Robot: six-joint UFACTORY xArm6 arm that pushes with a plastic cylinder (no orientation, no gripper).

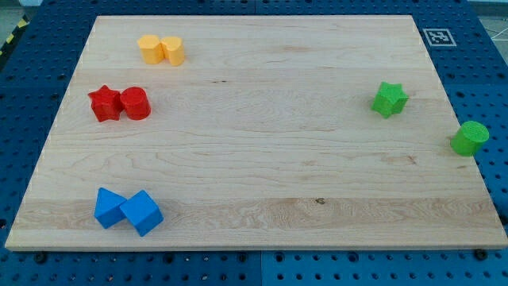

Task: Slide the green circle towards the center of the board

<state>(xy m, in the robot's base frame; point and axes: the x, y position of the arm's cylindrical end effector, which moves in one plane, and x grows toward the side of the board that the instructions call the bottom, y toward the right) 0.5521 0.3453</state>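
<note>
A: Where's the green circle (470,138)?

B: At the board's (262,171) right edge in this view, a little above mid-height — the green star (390,99) sits up and to its left, apart from it.

A: And my tip?

B: Not showing anywhere, so its place among the blocks can't be told.

A: The rest?

B: All on the view's left — yellow pair (161,49) near the top, red star (105,104) touching a red cylinder (136,103), two blue blocks (128,210) touching near the bottom.

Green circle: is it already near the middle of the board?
No, the green circle sits at the board's right edge, beyond the green star; my tip is not visible.
</note>
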